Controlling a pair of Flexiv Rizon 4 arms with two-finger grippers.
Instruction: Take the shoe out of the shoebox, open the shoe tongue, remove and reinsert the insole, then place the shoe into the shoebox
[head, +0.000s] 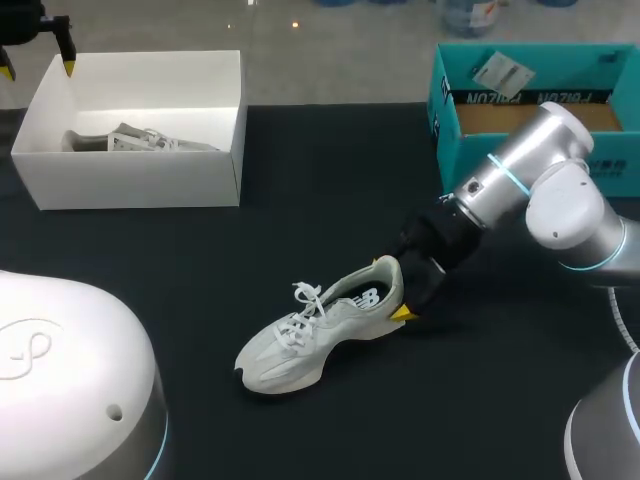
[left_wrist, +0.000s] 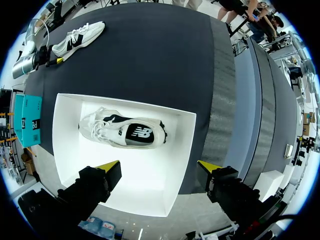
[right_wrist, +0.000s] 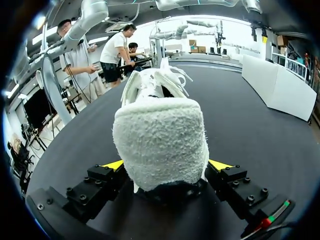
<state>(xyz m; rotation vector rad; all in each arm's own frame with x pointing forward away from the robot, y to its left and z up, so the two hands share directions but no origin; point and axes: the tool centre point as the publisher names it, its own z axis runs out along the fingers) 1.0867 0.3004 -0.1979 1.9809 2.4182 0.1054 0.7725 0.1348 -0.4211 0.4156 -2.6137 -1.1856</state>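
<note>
A white shoebox (head: 140, 180) stands at the table's far left, with one pale sneaker (head: 140, 140) lying inside it. My left gripper (head: 38, 70) hangs open above the box's far left corner. From the left wrist view, the boxed sneaker (left_wrist: 122, 131) sits upright on its sole ahead of the open left gripper (left_wrist: 159, 167). A second pale sneaker (head: 320, 330) rests on the black table in the middle. My right gripper (head: 397, 288) stands open astride its heel. In the right wrist view the fuzzy heel (right_wrist: 160, 145) fills the gap between the fingers; contact is unclear.
A teal cardboard box (head: 540, 100) sits at the far right, just behind my right arm. The white shoebox (right_wrist: 280, 87) shows far off beyond the sneaker in the right wrist view. Black tabletop (head: 300, 220) lies between the two boxes.
</note>
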